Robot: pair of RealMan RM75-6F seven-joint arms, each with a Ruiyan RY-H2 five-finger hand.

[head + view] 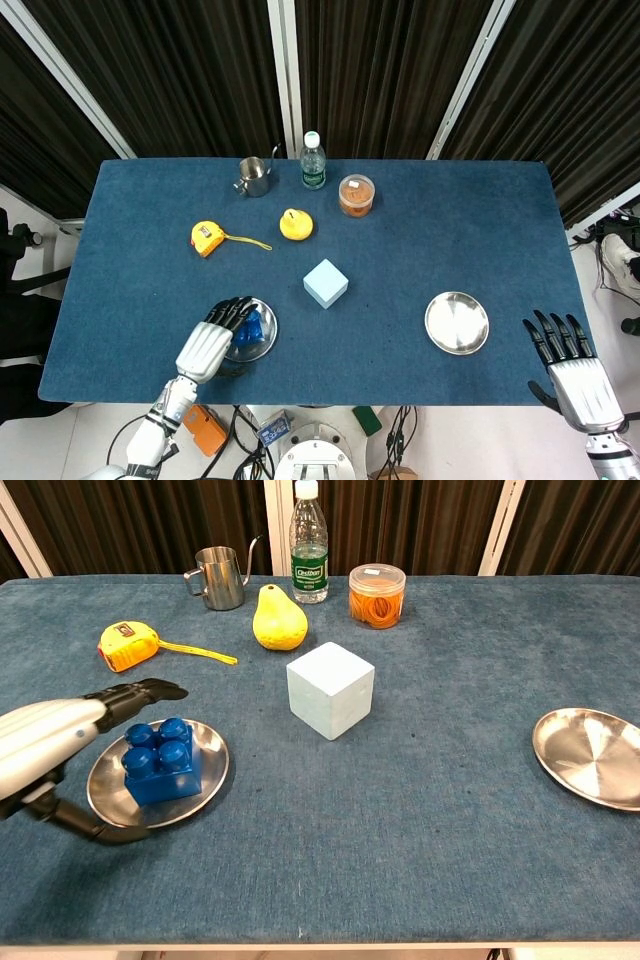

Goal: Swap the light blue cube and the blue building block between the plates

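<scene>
Reaching over the left round steel plate (pixel 205 778), the left hand (pixel 70 730) is low with fingers spread, empty, at the left side of the dark blue studded building block (pixel 160 760) lying on that plate. It would do best to close square, thumb on one flat side and fingers opposite, and lift straight up. Meanwhile the pale blue cube (pixel 330 690) rests on the blue tabletop (pixel 440 810) between both plates; the right-side steel plate (pixel 590 755) is bare. Off the tabletop's near corner, the right hand (pixel 580 375) is open.
</scene>
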